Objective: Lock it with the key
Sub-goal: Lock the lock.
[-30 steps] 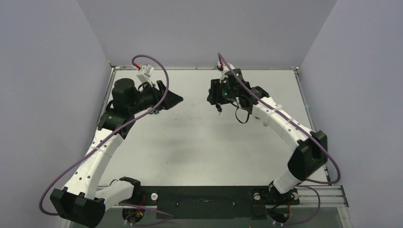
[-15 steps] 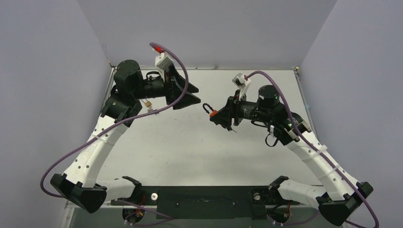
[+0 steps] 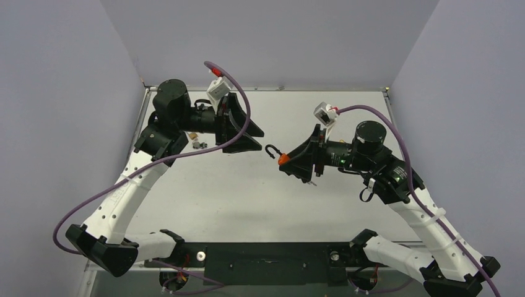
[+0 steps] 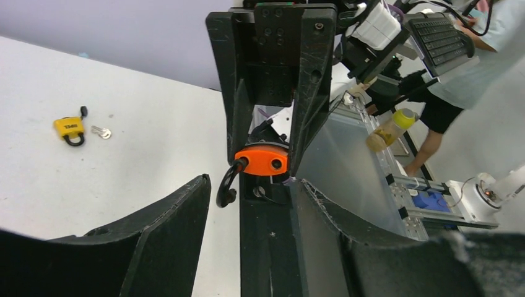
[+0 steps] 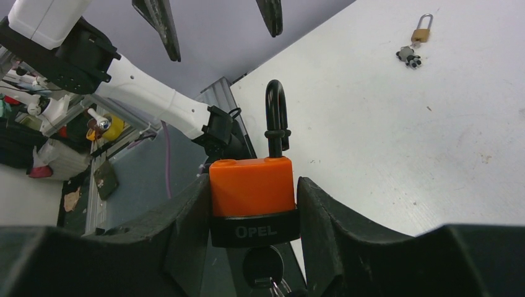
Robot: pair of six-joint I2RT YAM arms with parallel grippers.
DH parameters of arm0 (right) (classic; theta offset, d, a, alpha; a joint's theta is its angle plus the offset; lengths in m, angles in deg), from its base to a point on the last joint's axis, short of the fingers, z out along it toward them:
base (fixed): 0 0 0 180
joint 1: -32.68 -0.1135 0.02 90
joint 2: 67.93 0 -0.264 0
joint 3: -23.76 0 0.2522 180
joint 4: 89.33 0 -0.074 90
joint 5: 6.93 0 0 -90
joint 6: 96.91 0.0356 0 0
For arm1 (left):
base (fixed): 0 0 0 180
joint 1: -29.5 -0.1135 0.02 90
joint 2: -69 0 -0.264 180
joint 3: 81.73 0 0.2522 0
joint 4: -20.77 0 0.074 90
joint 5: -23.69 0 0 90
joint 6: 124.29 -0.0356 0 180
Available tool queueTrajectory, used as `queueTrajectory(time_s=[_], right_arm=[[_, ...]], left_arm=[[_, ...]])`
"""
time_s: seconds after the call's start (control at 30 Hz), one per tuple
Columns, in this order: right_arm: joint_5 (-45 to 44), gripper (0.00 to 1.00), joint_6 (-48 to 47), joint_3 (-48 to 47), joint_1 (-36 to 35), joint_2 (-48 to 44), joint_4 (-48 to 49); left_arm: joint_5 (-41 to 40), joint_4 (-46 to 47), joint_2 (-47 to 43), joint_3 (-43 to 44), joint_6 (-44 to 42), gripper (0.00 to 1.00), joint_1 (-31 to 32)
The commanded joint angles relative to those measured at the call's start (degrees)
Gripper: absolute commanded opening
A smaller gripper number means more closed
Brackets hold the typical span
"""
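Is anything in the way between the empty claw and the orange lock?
Nothing visible. The left gripper is open and faces the orange padlock, held up by the right gripper, with only air between them. The yellow padlock lies aside on the table.

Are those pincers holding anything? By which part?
The right pincer clamps the orange padlock by its body; the left pincer holds nothing.

White table [image 3: 247,192], orange padlock [image 5: 251,185] with black shackle [image 5: 276,111], yellow padlock [image 4: 69,127], brass-coloured padlock [image 5: 421,33]
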Motion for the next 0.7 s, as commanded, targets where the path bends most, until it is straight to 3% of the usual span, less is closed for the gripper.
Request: queueTrajectory(time_s=[0.0, 0.43, 0.67], right_arm=[[1.75, 0.00, 0.76, -3.69, -0.92, -0.33, 4.53], [1.72, 0.00, 1.35, -5.37, -2.51, -0.88, 4.83], [-0.62, 0.00, -1.06, -6.53, -2.52, 0.48, 1.30]], left_arm=[[2.39, 0.60, 0.18, 0.73, -0.62, 0.50, 1.72], [-0.30, -5.19, 3.12, 2.58, -5.06, 0.46, 4.76], [-1.03, -6.23, 2.92, 2.21, -5.74, 0.36, 5.94]])
